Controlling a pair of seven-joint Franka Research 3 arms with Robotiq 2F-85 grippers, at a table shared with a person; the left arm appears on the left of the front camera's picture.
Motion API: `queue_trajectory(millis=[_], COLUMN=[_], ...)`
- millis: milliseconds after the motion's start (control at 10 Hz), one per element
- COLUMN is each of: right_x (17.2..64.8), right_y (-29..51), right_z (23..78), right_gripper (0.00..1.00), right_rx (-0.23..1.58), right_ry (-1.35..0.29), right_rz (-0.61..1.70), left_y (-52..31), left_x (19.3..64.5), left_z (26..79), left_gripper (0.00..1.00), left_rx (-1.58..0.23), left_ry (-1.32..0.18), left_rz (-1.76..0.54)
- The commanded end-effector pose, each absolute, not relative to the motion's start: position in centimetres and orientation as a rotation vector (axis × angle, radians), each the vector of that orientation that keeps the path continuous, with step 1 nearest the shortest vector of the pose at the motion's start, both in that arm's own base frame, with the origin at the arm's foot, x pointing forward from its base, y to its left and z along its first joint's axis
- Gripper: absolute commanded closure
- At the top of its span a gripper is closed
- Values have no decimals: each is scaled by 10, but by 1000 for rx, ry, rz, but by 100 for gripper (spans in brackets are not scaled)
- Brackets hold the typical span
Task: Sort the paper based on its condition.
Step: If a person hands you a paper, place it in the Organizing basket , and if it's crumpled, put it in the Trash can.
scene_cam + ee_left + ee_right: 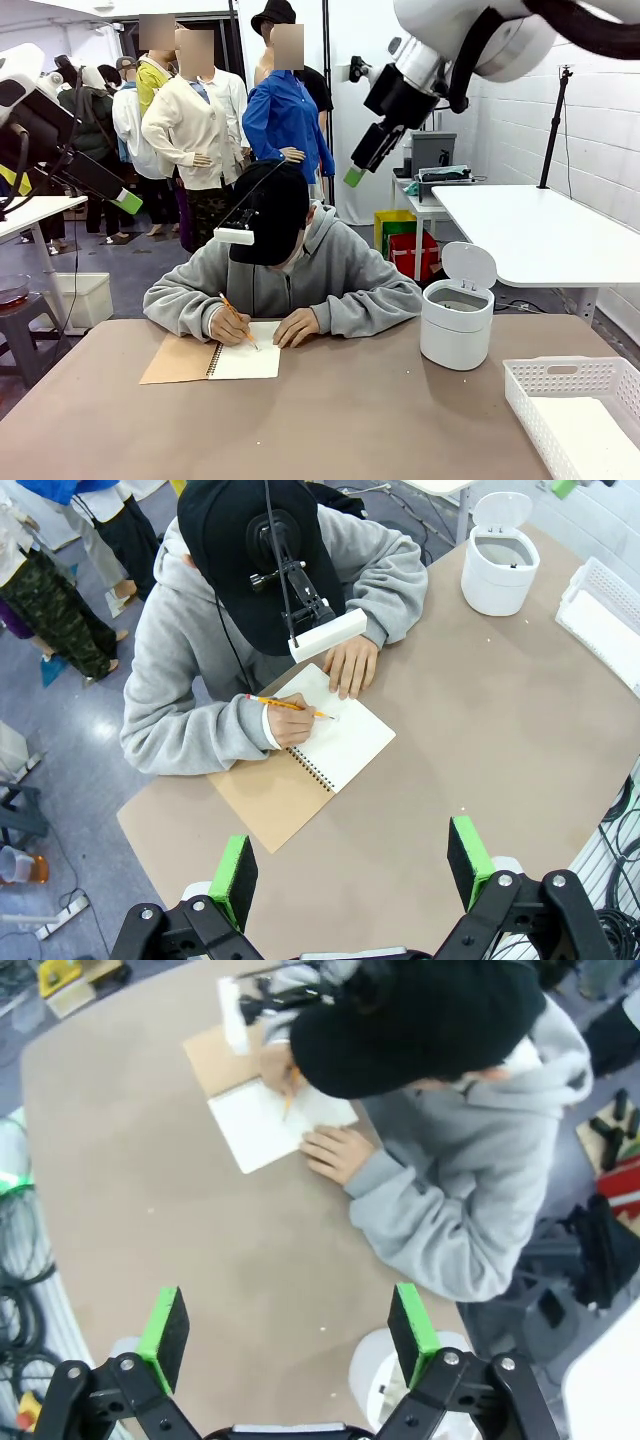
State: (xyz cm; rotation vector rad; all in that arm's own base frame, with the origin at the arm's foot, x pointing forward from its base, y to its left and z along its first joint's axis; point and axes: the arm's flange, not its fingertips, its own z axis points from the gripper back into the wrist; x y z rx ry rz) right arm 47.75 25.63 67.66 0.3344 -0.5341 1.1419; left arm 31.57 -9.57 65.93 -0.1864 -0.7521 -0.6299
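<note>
no print can be read. a white bin [457,322] is seen lid-up, a white basket [578,408] beside it; both grippers, left gripper [350,872] and right gripper [288,1326], are held spread, nothing grasped, and a pencil [287,706] is gripped in the person's hand [290,723]

The table [330,420] is bare across its middle and along the near edge left of the basket, so a gripper could pass freely there. At the far edge, left of centre, the person's arms [185,295] and hands rest on an open notebook [215,360], blocking that stretch. A white bin [457,322] with its lid up stands near the far right corner. A white basket [575,415] takes up the near right corner. Between bin and basket lies an open strip of tabletop.
</note>
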Motion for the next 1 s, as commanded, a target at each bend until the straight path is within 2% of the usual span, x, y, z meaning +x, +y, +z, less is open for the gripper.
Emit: queue_trajectory(millis=[0,200,700,900], right_x=[453,439,416,421], right_y=[249,254,267,266], right_z=[678,679,682,691], right_gripper=[0,0,0,0], right_rx=[431,499,401,439], right_ry=[-491,-418,-499,-474], right_rz=[1183,1224,1164,1195], left_y=[-96,-96,-96,-96], left_x=[315,315,315,315], left_z=[660,660,660,660], left_gripper=[0,0,0,0], left_rx=[-208,-208,-208,-208], left_ry=[-750,-750,-750,-750], left_rz=[-618,-618,-618,-618])
